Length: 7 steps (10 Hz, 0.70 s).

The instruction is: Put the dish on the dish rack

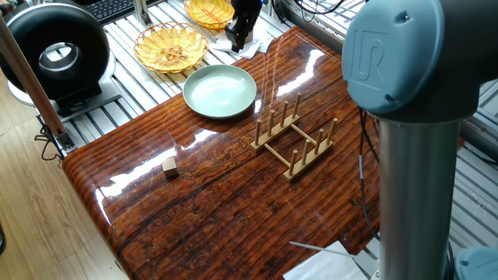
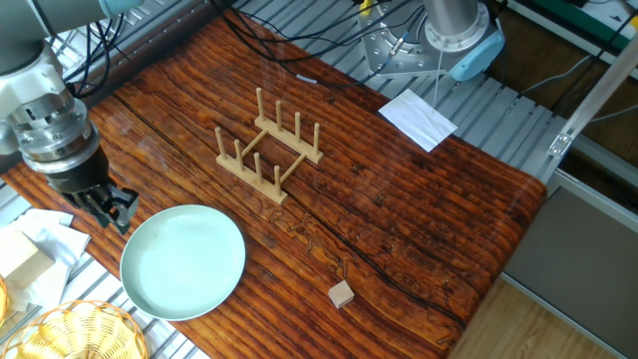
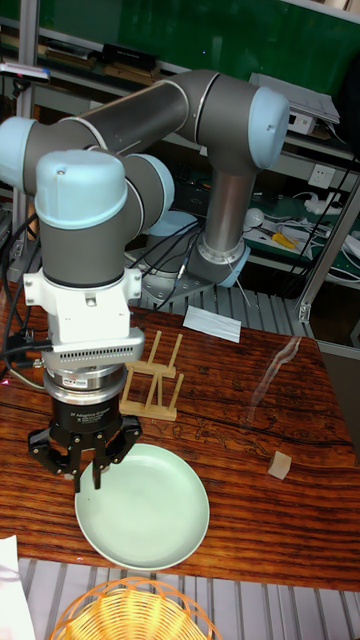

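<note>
The dish [image 1: 219, 91] [image 2: 182, 261] [image 3: 150, 510] is a pale mint-green plate lying flat at the table's edge. The light-wood dish rack [image 1: 294, 140] [image 2: 269, 150] [image 3: 155, 385] stands with its pegs upright and nothing in it, a short way from the dish toward the table's middle. My gripper [image 2: 110, 207] [image 3: 88, 475] points down beside the dish's rim, on the side away from the rack. In the tall fixed view its fingers hang over that rim edge. They stand a narrow gap apart and hold nothing. In one fixed view the gripper [image 1: 237, 33] is small and dark behind the dish.
A tiny wooden cube [image 1: 170, 166] [image 2: 342, 293] sits near another table edge. Two wicker baskets [image 1: 170, 47] [image 1: 208, 12] and white paper wads [image 2: 45, 234] lie off the table beside the dish. A white sheet [image 2: 417, 118] lies near the arm base [image 2: 449, 25].
</note>
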Tool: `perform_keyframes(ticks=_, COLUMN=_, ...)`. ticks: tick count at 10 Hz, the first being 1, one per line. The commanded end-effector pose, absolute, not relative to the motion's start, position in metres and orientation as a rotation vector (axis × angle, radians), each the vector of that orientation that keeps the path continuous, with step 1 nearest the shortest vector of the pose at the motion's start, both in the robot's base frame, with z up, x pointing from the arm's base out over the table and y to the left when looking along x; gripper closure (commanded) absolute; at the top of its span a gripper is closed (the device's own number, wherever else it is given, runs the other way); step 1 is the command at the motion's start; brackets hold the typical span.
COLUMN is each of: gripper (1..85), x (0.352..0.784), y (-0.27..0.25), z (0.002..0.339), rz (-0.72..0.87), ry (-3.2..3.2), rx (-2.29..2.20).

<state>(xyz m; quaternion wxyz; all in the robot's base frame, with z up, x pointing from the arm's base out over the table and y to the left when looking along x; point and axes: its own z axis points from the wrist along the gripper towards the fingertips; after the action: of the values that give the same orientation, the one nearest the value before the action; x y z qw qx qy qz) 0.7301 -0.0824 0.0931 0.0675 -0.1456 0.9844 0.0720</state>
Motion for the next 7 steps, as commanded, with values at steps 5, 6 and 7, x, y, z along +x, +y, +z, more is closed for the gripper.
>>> perform_keyframes(ticks=5, gripper=13.0, x=0.7261, y=-0.0800, z=0.0842, rz=0.264, ry=2.935, rx=-0.432)
perform_keyframes(ticks=6, gripper=13.0, x=0.7249, y=-0.0811, z=0.0829, rz=0.261, ry=2.934, rx=-0.439)
perform_keyframes(ticks=7, gripper=12.7, x=0.7237, y=-0.0805, z=0.0827, rz=0.263, ry=2.934, rx=-0.453)
